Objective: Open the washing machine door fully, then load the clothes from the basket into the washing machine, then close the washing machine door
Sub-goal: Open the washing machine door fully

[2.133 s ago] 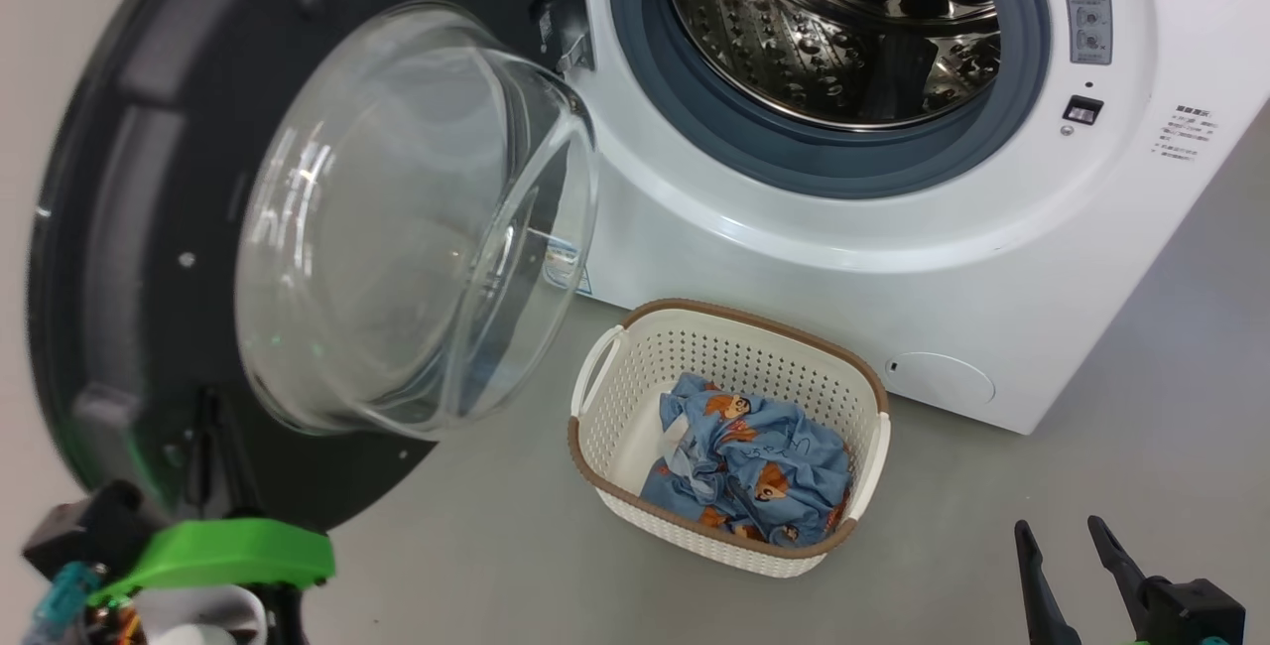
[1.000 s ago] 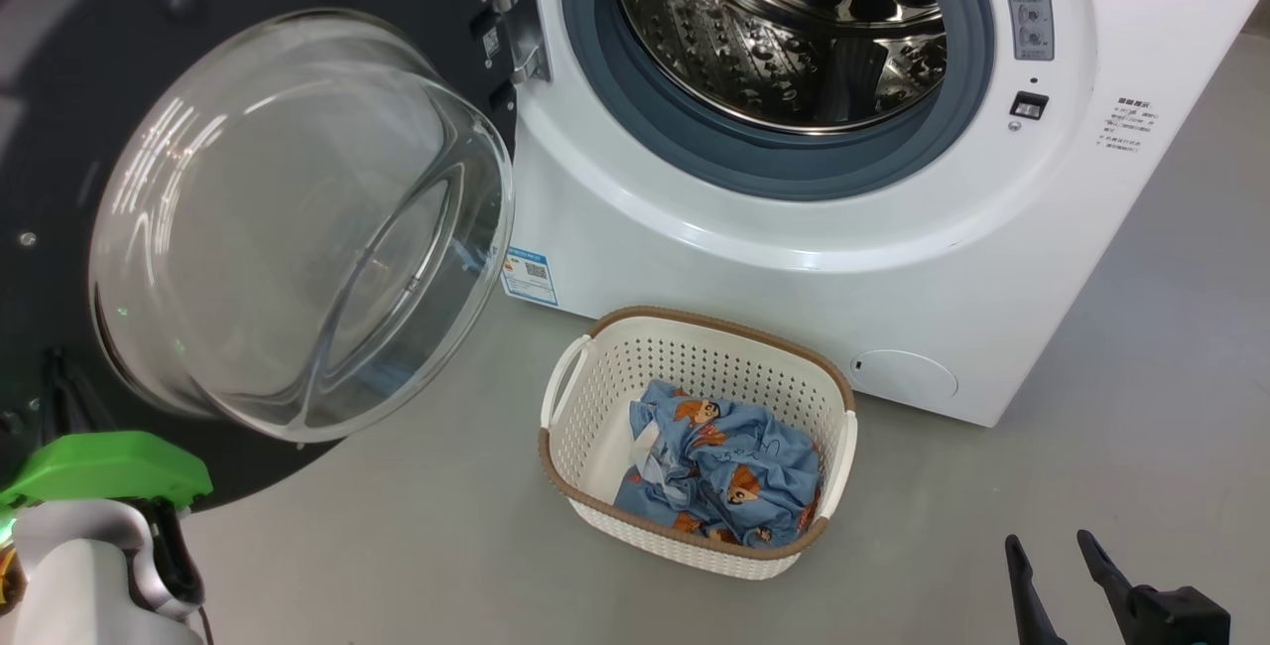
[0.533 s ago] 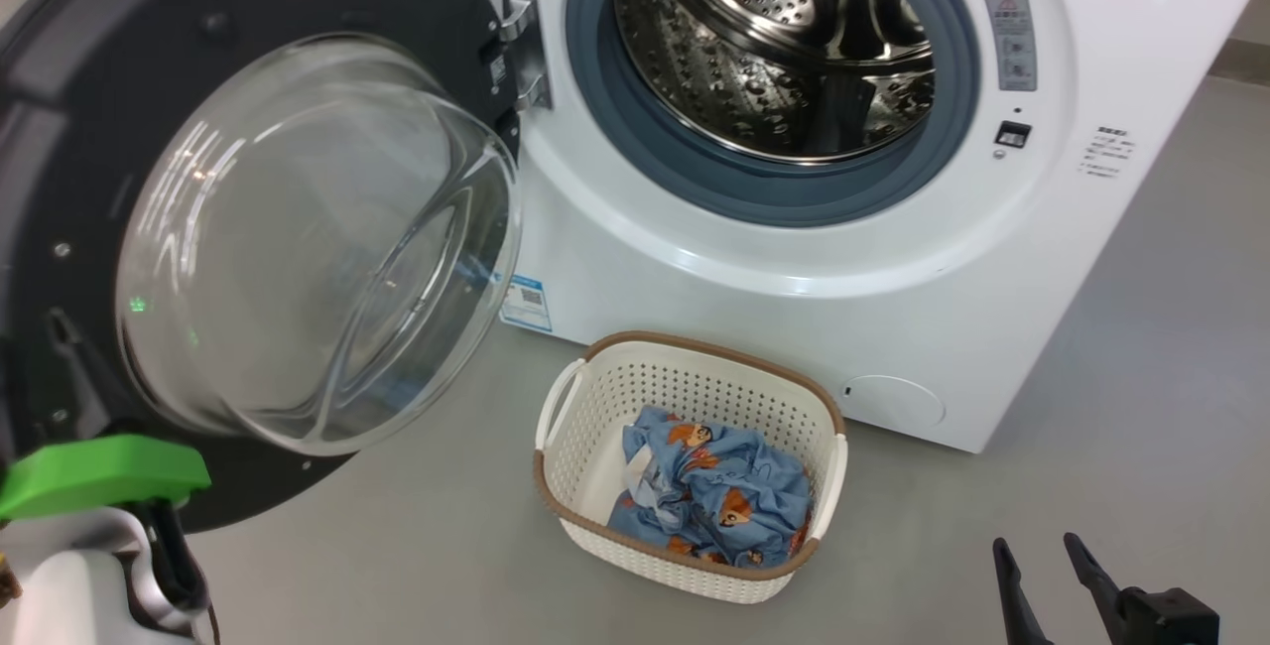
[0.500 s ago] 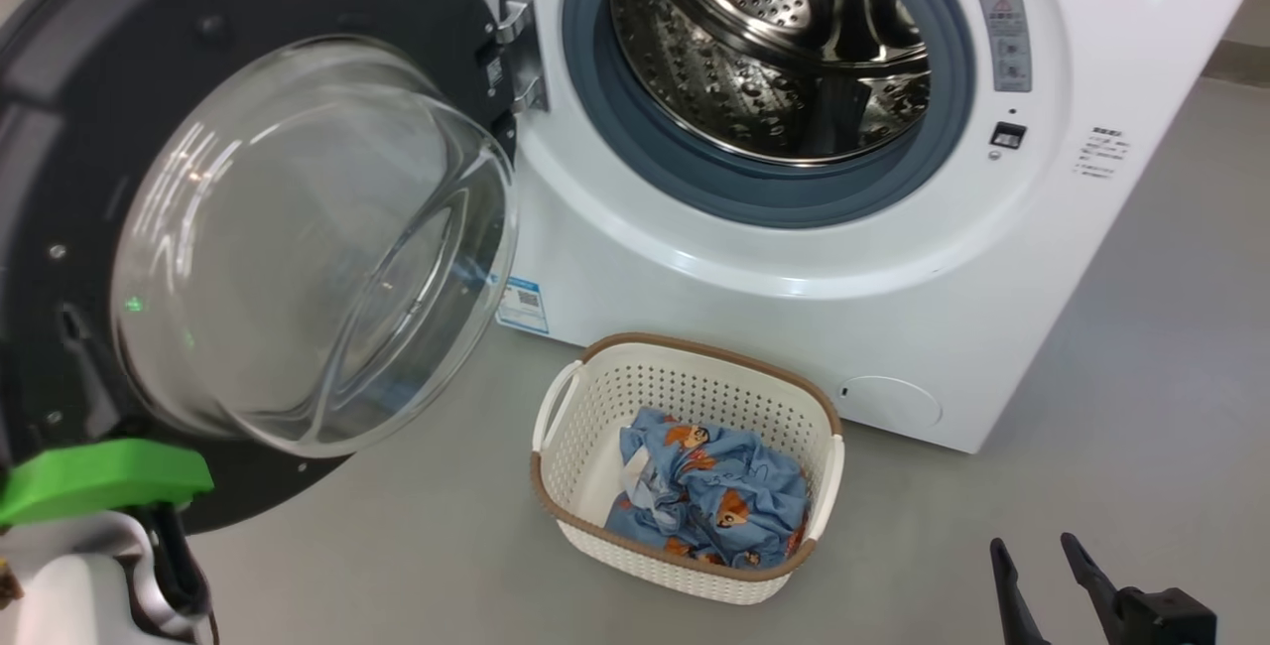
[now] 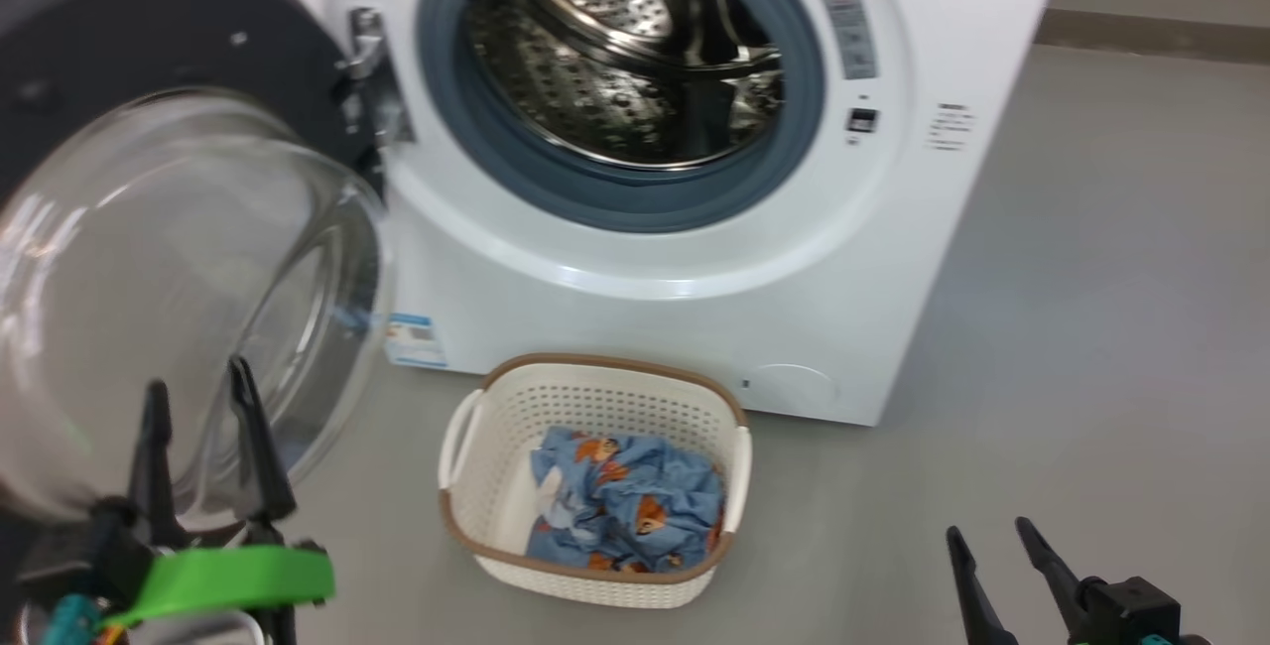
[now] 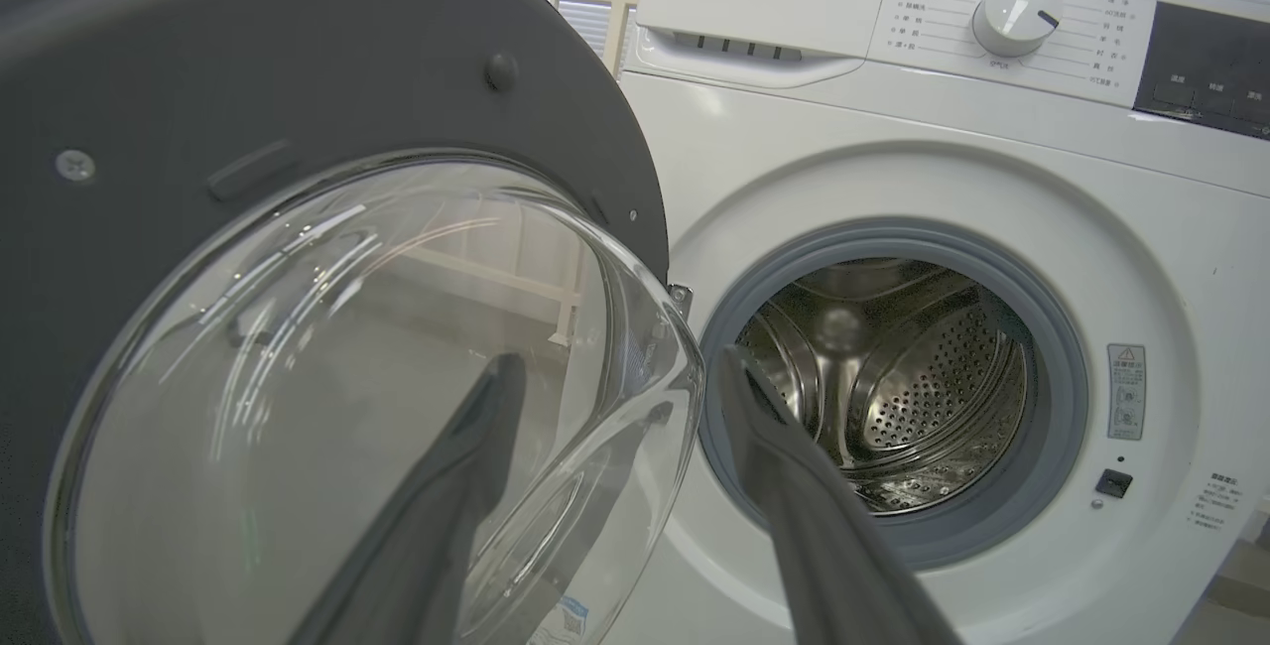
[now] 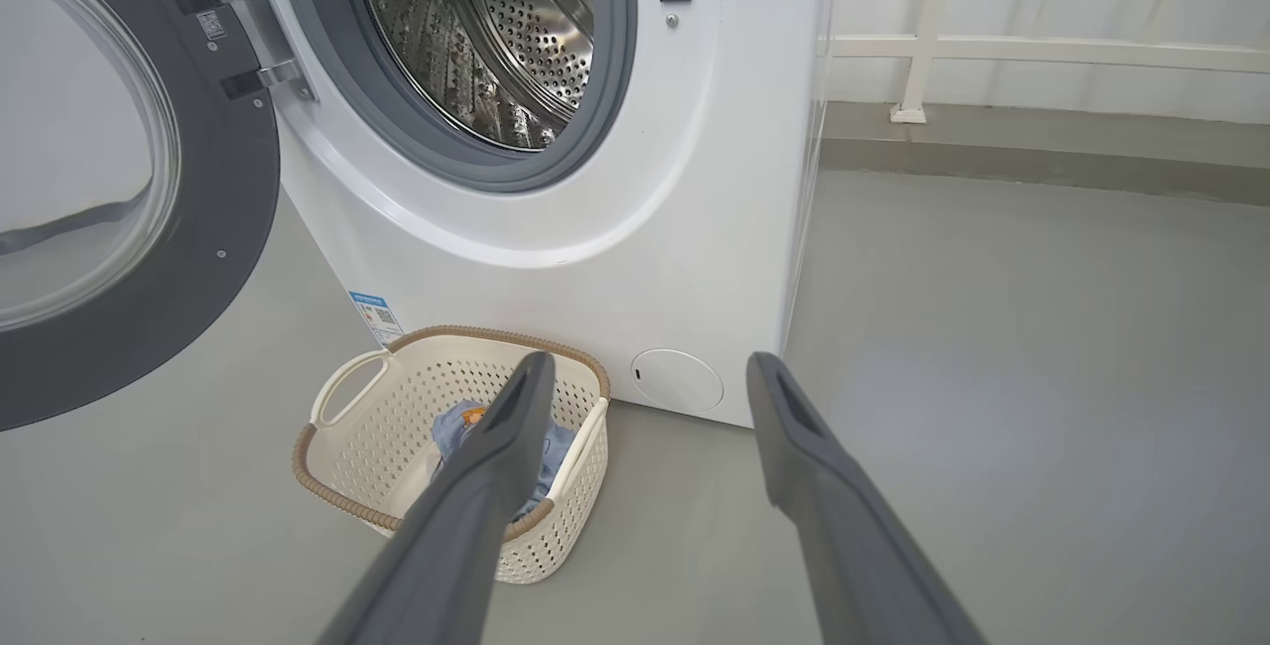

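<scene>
Head view: the washing machine (image 5: 695,327) stands at 12 o'clock, a white front-loader on a grey floor (image 5: 1091,278). The washing machine door (image 5: 119,20) stands open, hung on its hinge (image 5: 372,79) at 9 o'clock of the opening, with its black ring and bulging glass window (image 5: 179,278) facing the camera. The steel drum (image 5: 615,60) is exposed inside the grey rubber ring (image 5: 595,203), and no fabric is seen in the part of it on show. The basket (image 5: 595,364) sits on the floor at 6 o'clock of the opening, just in front of the machine's lower panel and near the blue label (image 5: 415,339), which lies at its 10 o'clock. The clothes (image 5: 625,506), blue with orange figures, lie bunched in the basket, toward its 5 o'clock side. The left gripper (image 5: 196,382) is at 7 o'clock of the frame, fingers pointing up in front of the glass window, jaws spread wide with nothing clamped. In the left wrist view the rim of the glass shows between the fingers, but contact cannot be judged. The right gripper (image 5: 987,528) is at 5 o'clock of the frame, over bare floor and well apart from the basket, jaws wide and empty. In the right wrist view the basket lies at 8 o'clock past its fingers.
</scene>
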You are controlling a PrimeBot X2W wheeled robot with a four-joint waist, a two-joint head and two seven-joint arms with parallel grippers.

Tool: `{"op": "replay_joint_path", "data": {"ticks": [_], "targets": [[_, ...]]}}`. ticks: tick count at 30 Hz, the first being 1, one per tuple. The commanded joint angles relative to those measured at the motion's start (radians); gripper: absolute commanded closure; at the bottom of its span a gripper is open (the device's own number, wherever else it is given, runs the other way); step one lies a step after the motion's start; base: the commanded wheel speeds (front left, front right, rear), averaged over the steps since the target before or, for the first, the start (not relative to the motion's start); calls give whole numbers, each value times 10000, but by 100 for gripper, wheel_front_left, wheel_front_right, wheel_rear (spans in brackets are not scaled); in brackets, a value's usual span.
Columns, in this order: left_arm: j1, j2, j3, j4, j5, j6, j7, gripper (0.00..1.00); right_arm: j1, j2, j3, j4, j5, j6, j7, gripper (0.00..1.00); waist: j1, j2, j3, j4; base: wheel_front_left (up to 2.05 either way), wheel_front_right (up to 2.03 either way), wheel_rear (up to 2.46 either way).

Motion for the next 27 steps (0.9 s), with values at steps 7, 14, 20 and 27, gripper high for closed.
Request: {"op": "replay_joint_path", "data": {"ticks": [7,14,20,27], "targets": [[551,210,28,728,358,-701,-51,0,-380,-108,567,-446,70,-11,-122,0,0,-1,12,-1625,0,0,0],[1034,208,-33,1416,490,-951,-51,0,-294,-108,613,-486,-24,-11,-122,0,0,-1,32,-2234,0,0,0],[1061,208,-41,2025,449,-924,-51,0,-287,-108,622,-515,-36,-11,-122,0,0,-1,65,-2349,0,0,0],[1083,207,-73,2283,584,-933,-51,0,-255,-108,411,-532,-46,-11,-122,0,0,-1,110,-2099,0,0,0]]}}
